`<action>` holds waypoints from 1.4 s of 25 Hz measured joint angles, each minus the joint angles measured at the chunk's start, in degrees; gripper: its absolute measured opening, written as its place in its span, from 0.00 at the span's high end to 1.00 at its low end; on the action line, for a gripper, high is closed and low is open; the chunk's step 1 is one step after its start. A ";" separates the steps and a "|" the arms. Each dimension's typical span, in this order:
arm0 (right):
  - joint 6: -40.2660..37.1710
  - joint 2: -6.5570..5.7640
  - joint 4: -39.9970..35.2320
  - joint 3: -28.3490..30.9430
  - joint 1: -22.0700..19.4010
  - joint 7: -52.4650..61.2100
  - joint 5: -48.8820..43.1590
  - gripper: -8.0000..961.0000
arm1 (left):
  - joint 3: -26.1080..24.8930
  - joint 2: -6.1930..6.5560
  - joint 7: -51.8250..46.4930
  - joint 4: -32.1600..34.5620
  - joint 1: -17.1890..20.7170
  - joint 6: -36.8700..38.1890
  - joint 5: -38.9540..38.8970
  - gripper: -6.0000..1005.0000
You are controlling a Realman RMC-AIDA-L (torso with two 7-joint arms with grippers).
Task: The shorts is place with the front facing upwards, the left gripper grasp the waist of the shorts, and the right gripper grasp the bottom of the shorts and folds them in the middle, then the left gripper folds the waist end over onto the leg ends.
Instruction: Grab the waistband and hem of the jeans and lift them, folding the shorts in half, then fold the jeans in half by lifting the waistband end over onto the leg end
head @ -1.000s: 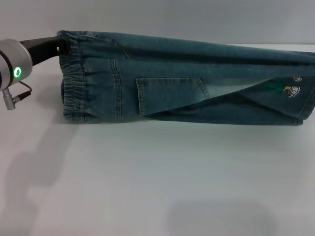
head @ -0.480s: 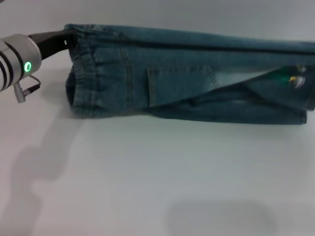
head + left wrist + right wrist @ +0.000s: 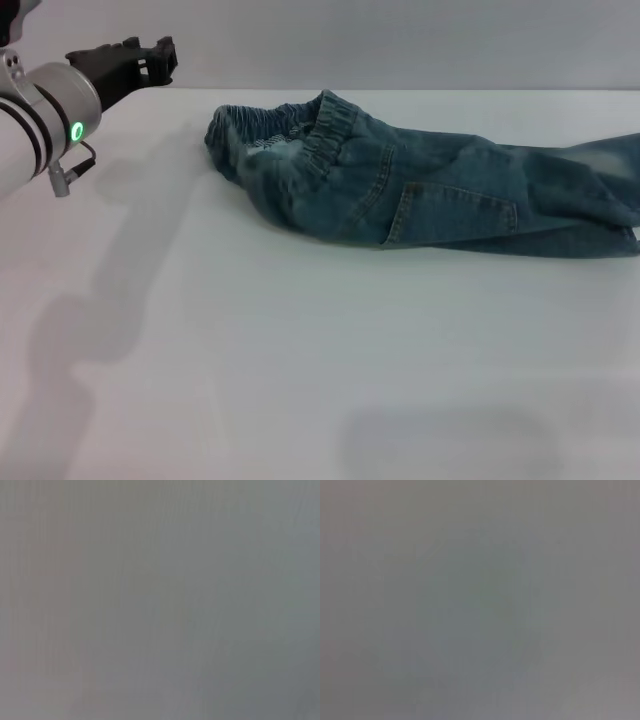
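The blue-green denim shorts (image 3: 430, 195) lie folded lengthwise on the white table, running from the middle to the right edge of the head view. Their puckered elastic waist (image 3: 300, 135) is crumpled and partly flipped over at the left end. The bottom of the shorts runs past the right edge, so the leg ends are out of view. My left gripper (image 3: 158, 58) hovers at the far upper left, clear of the waist, open and empty. The right gripper is out of view. Both wrist views show only plain grey.
The white table (image 3: 300, 350) stretches in front of the shorts, with soft arm shadows on its left side and near the front. A grey wall runs behind the table's far edge.
The left gripper has let go of the waist and moved slightly toward the wall and to the right. The shorts have dropped from a taut raised spread to a slack heap, with the waist shifted right.
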 joint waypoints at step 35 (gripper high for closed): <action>-31.94 0.38 -6.35 -23.35 -13.40 0.72 8.00 0.13 | 9.11 0.25 0.94 -11.88 5.16 -16.87 -3.13 0.17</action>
